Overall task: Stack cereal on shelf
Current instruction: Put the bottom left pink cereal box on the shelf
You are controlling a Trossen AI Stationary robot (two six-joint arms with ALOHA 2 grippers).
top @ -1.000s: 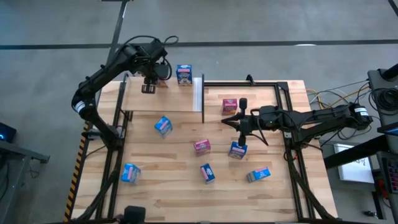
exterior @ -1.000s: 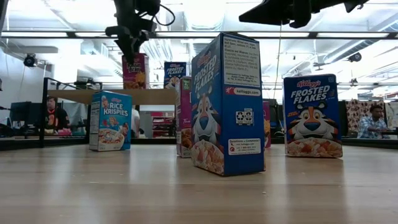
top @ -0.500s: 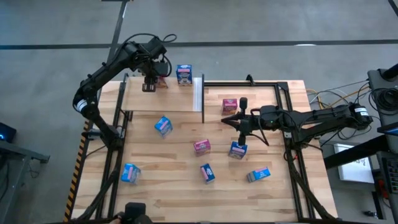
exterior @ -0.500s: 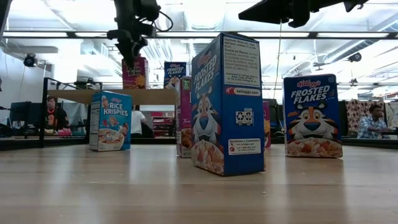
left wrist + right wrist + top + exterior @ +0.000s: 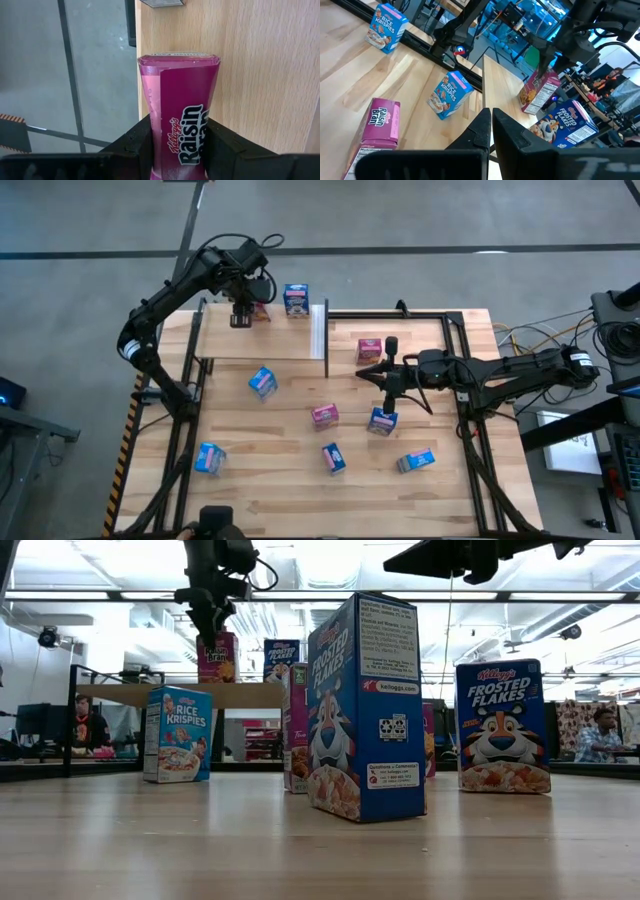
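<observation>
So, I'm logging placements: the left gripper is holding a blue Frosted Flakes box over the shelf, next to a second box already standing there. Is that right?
Not quite. The left gripper is holding a pink Raisin Bran box, not a blue Frosted Flakes one; the left wrist view shows the name. The rest holds: it is over the shelf, beside the blue Frosted Flakes box standing there.

Pretty bright overall, ceiling lights (image 5: 320, 570) blow out in the low view. Soft shadows on the table (image 5: 280, 480), its near edge blurry down low.
</observation>
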